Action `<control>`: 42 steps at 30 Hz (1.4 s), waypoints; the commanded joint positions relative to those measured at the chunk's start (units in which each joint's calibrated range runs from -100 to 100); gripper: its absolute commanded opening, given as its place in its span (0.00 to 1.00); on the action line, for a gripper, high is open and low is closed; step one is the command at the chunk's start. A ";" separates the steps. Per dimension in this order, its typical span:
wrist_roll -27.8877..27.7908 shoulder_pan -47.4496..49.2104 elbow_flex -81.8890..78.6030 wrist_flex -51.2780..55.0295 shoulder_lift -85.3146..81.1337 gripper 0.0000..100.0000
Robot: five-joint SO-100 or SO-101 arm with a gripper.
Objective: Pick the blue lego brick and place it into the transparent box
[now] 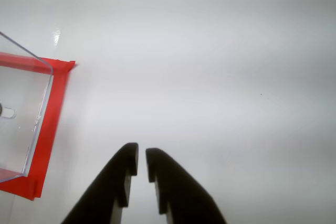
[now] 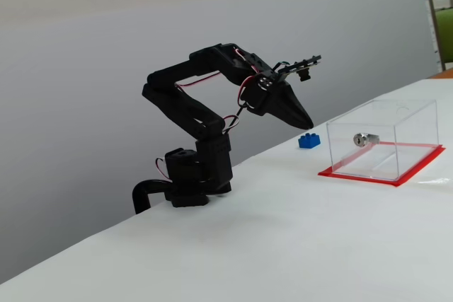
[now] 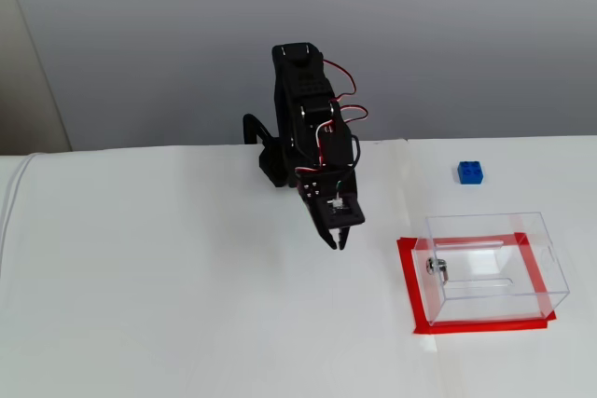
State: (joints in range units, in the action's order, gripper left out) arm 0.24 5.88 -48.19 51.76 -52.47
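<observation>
The blue lego brick [image 2: 308, 141] [image 3: 470, 172] lies on the white table by the back wall, beyond the transparent box [image 2: 396, 132] [image 3: 546, 272]; the wrist view does not show the brick. The box stands on a red taped base and only its corner [image 1: 31, 103] shows at the left of the wrist view. My black gripper [image 1: 142, 150] [image 2: 308, 124] [image 3: 336, 241] hangs above bare table, left of the box in the top-down fixed view. Its fingers are shut with nothing between them. It is well short of the brick.
A small silver lock fitting [image 2: 364, 138] [image 3: 437, 267] sits on the box's wall facing the arm. The arm's base [image 3: 275, 160] is clamped at the table's back edge. A grey wall runs behind the table.
</observation>
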 commanded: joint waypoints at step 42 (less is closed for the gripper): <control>-2.18 72.46 14.01 -0.15 18.74 0.02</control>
State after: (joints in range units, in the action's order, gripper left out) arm -2.00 76.28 -39.54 51.76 -34.63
